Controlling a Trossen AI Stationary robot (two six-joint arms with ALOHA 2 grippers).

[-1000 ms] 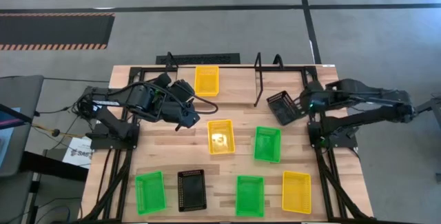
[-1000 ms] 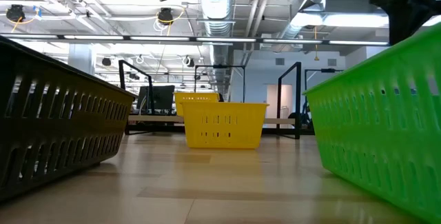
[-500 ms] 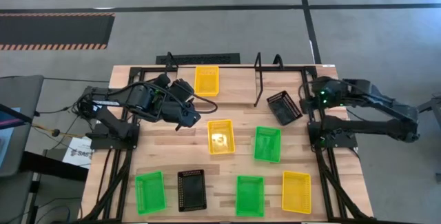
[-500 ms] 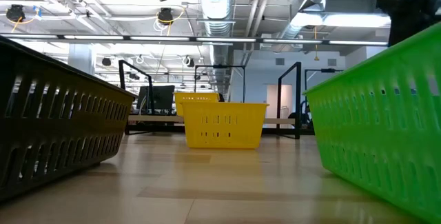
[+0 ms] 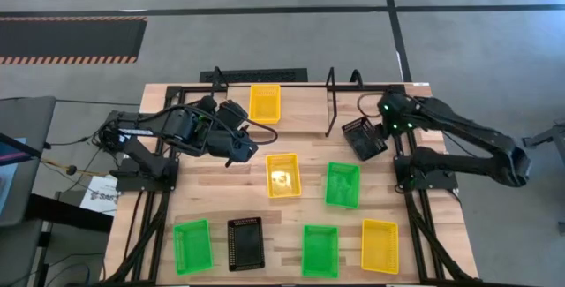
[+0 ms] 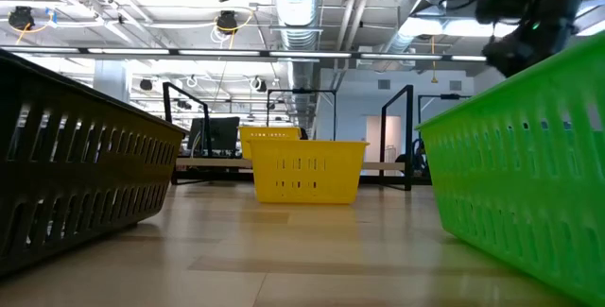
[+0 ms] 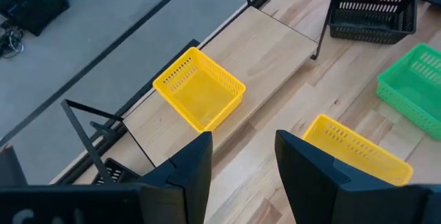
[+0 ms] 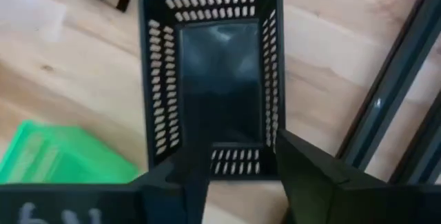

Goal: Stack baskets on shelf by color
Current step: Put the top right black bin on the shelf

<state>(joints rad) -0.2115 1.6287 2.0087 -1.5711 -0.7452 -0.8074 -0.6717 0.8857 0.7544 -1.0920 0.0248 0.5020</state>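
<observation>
3 yellow baskets (image 5: 282, 175), 3 green baskets (image 5: 342, 184), 3 black baskets (image 5: 245, 244), pale wood table (image 5: 221, 190).

1. In the low view a black basket (image 6: 80, 165) is cut off by the left edge.
2. There too a green basket (image 6: 529, 189) runs off the right and bottom edges and hides the lower part of the right arm (image 6: 529, 14).
3. In the right wrist view another green basket (image 8: 65, 156) is partly hidden by the dark fingers (image 8: 310, 169).
</observation>
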